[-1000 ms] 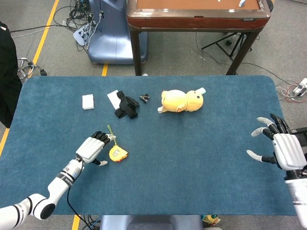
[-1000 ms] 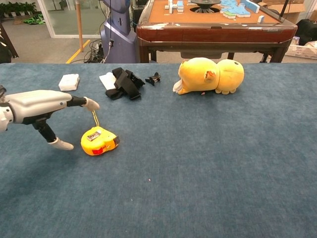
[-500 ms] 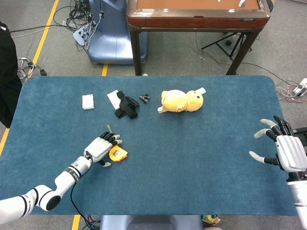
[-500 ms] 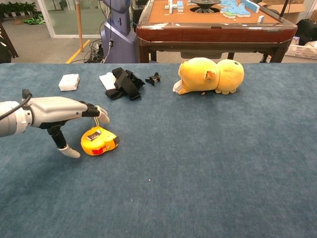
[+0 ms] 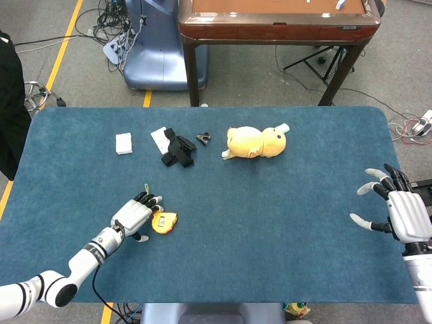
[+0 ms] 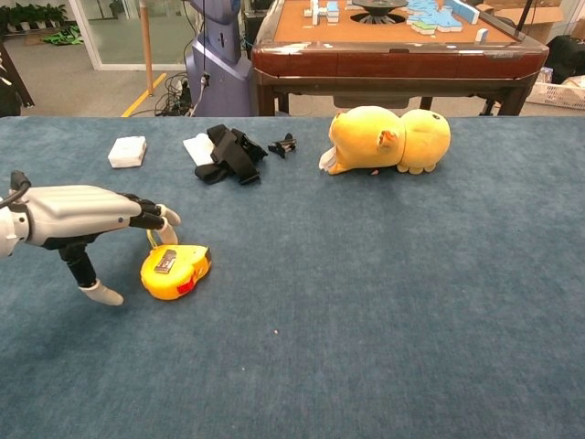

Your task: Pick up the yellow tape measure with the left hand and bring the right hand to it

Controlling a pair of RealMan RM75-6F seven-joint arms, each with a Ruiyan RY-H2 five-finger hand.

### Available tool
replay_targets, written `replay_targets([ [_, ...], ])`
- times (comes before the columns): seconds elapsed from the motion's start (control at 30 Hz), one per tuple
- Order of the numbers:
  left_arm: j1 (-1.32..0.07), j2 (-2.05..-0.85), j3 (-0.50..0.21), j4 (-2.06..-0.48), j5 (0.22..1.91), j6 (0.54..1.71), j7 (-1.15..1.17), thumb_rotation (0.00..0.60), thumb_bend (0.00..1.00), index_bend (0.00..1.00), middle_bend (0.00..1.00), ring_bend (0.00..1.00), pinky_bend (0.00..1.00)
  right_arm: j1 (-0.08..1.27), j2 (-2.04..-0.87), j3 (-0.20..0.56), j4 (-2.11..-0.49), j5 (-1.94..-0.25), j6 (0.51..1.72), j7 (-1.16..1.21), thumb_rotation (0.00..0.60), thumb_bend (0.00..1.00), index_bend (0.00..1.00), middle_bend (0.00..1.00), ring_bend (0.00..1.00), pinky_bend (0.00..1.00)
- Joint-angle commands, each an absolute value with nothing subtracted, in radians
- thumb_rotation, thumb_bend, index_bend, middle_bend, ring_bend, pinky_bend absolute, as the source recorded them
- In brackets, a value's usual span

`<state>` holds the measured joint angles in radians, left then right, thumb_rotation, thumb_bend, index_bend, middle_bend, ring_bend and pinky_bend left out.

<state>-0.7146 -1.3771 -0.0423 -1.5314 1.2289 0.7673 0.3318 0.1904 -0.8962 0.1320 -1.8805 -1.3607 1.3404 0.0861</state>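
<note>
The tape measure [image 6: 174, 271] lies flat on the blue counter [image 6: 384, 302] near its front left, and everything else is placed from it. The left hand [image 6: 87, 212] is just to its left and over it, fingers [image 6: 155, 217] stretched forward and touching or nearly touching the tape's top edge, thumb pointing down to the counter beside it; the hand has not closed on it, and the tape rests on the counter. In the head view the same hand [image 5: 135, 216] sits against the tape [image 5: 164, 222]. Far to the tape's right, at the counter's right edge, the right hand [image 5: 398, 209] hangs with fingers spread and nothing in it. Beyond the tape, toward the far side, lie a black strap [image 6: 228, 152], a white pad [image 6: 127, 150] to the strap's left, a small black clip [image 6: 283, 144], and a yellow plush toy [image 6: 388, 139] further right.
</note>
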Motion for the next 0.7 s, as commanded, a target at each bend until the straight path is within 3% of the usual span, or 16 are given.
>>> replay_targets([
  [0.03,-0.703,-1.376,-0.038,-1.549,1.213,0.798,0.344,0.6,0.14,0.22,0.05,0.0,0.0,0.191,-0.897,0.132,-1.881,-1.362,1.338,0.088,0.6,0.21,0.44,0.19,0.02,0.0],
  [0.7,-0.708,-1.514,-0.057,-1.504,1.163,0.874,0.409,0.6,0.14,0.21,0.12,0.01,0.0,0.171,-0.893,0.123,-1.868,-1.361,1.345,0.111,0.6,0.21,0.44,0.2,0.02,0.0],
])
